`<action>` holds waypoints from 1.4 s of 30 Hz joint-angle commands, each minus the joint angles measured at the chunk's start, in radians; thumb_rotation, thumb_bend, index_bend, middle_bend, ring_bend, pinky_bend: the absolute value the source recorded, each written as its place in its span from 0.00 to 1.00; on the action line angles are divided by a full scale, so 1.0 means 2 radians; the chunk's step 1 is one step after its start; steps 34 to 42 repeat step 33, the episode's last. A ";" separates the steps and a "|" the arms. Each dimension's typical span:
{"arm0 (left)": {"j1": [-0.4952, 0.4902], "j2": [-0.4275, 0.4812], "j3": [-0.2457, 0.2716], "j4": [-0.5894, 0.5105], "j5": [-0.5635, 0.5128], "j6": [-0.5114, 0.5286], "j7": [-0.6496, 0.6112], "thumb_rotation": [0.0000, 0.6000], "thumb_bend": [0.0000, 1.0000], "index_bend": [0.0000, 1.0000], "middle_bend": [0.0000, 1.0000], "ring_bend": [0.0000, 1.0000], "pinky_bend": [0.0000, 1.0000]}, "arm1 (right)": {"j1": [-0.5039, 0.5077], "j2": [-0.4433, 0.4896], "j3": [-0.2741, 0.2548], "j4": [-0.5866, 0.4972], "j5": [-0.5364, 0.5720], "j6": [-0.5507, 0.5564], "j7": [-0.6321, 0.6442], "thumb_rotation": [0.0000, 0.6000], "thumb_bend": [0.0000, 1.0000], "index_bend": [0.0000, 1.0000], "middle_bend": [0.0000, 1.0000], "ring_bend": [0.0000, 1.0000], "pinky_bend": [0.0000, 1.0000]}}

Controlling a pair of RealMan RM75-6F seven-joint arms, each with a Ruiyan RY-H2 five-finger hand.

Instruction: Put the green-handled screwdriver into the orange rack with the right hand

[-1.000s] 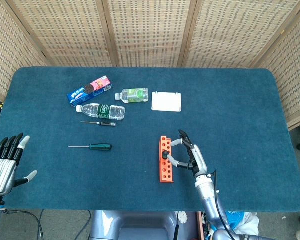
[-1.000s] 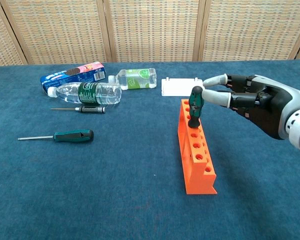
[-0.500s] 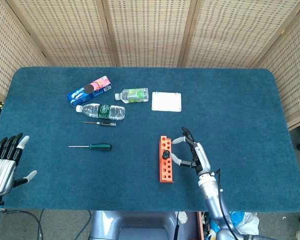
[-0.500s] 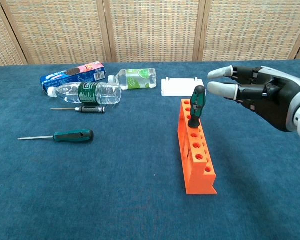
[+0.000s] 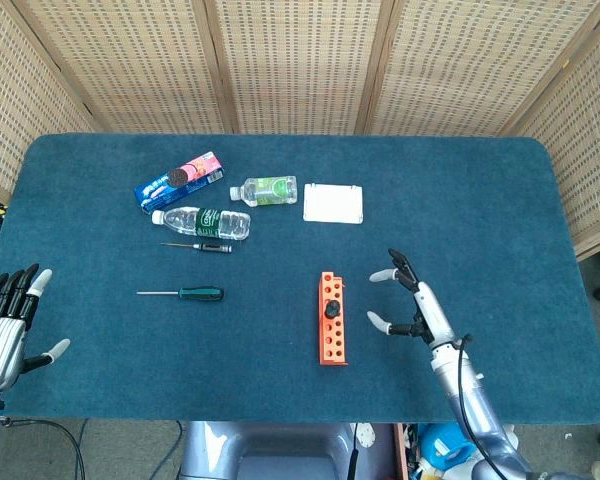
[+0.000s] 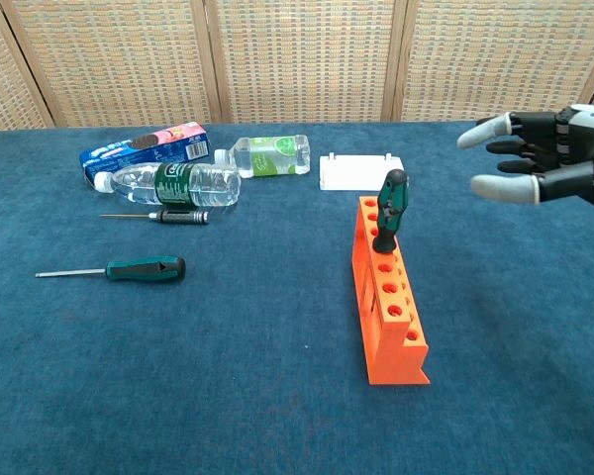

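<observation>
A green-handled screwdriver (image 6: 389, 212) stands in a hole of the orange rack (image 6: 389, 302), handle up and leaning slightly right; from above it shows as a dark knob (image 5: 332, 312) on the rack (image 5: 331, 335). My right hand (image 6: 544, 161) hovers to the right of the rack, fingers spread, holding nothing; in the head view this hand (image 5: 412, 300) is well clear of the rack. Another green-handled screwdriver (image 5: 184, 293) lies flat on the cloth at the left. My left hand (image 5: 5, 325) sits open at the table's left edge.
A water bottle (image 5: 202, 222), a smaller green-labelled bottle (image 5: 265, 190), a cookie box (image 5: 179, 180) and a small black screwdriver (image 5: 198, 246) lie at the back left, a white box at the back middle. The blue cloth table (image 5: 480, 220) spreads wide on the right.
My right hand let go of the screwdriver's handle and drew away to the right. The screwdriver stays standing in the rack. The left hand barely moved.
</observation>
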 commanded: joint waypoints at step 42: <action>0.005 -0.002 0.002 0.011 -0.026 -0.019 0.010 1.00 0.00 0.00 0.00 0.00 0.00 | -0.104 0.026 -0.103 0.184 -0.158 0.238 -0.248 1.00 0.21 0.00 0.00 0.00 0.00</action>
